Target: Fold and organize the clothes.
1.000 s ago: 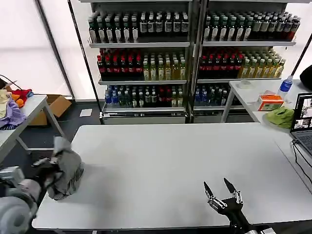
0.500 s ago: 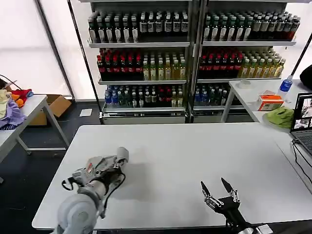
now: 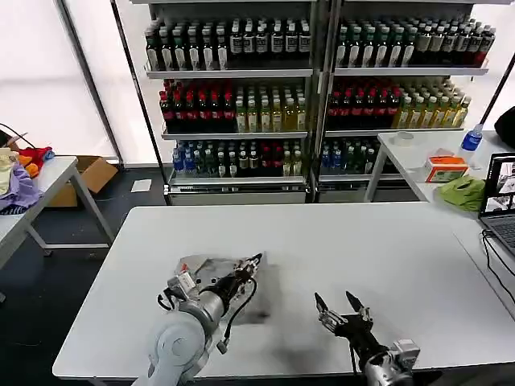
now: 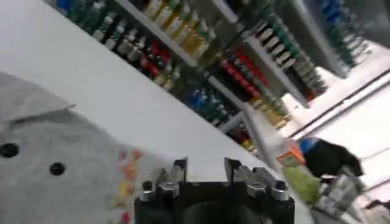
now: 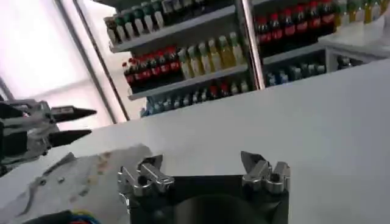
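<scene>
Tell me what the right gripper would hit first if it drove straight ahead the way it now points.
Probably nothing soon: the right gripper, jaws open, points across bare table. The shirt lies off to its left, beside the left gripper. Depth is uncertain.

I'm in a lab mocked up as a shop: bottle-stocked shelves (image 3: 310,88), white tables (image 3: 338,241), a laptop (image 3: 500,205).

Light grey shirt (image 3: 211,268) crumpled on table, near front-left; buttons visible.

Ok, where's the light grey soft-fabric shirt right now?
Head view: light grey shirt lies on the white table, left of centre, under the left gripper.
</scene>
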Controlling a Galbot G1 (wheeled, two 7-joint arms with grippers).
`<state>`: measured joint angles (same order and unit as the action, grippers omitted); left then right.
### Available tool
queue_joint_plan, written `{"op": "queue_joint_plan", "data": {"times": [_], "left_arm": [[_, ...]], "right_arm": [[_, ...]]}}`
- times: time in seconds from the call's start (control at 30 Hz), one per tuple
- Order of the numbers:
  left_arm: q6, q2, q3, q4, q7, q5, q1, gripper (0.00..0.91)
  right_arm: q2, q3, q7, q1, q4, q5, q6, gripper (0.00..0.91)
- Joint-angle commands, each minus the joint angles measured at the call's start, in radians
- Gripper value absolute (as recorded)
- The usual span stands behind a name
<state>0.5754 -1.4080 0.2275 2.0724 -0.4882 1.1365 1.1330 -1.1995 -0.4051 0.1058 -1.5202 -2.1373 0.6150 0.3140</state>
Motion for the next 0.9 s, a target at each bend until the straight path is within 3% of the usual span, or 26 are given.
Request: {"op": "queue_joint_plan", "data": {"times": [0.03,0.13,0.33,0.37,0.4,0.43,0.57,0.77,0.9], "left_arm": [[0.001,0.027,0.153,0.142,0.093,0.037,0.055,0.907],[-0.002,0.091,0.232,0.168,0.108,0.036,0.082,0.907],[-0.001,0.134,0.306,0.199,0.121,0.021,0.140,0.907],[-0.001,0.133,0.311,0.197,0.120,0.019,0.143,0.907],[-0.001,0.132,0.314,0.196,0.120,0.017,0.142,0.907],[-0.001,0.131,0.315,0.194,0.121,0.014,0.141,0.907],[0.000,0.128,0.322,0.192,0.119,0.014,0.129,0.907],[0.001,0.135,0.340,0.182,0.119,0.017,0.111,0.907],[0.001,0.133,0.348,0.179,0.121,0.017,0.114,0.907]], "right_arm": [[-0.058,0.269,0.145,0.326,0.167,0.096,0.123,0.907],[-0.106,0.340,0.230,0.388,0.248,0.166,0.135,0.907],[-0.168,0.416,0.216,0.463,0.362,0.216,0.164,0.907],[-0.166,0.431,0.219,0.464,0.368,0.229,0.165,0.725],[-0.165,0.435,0.213,0.461,0.369,0.227,0.164,0.191],[-0.161,0.442,0.199,0.458,0.366,0.225,0.163,0.000],[-0.168,0.436,0.281,0.450,0.359,0.301,0.186,0.000],[-0.139,0.396,0.259,0.416,0.306,0.346,0.165,0.000],[-0.111,0.320,0.190,0.371,0.262,0.338,0.136,0.000]]}}
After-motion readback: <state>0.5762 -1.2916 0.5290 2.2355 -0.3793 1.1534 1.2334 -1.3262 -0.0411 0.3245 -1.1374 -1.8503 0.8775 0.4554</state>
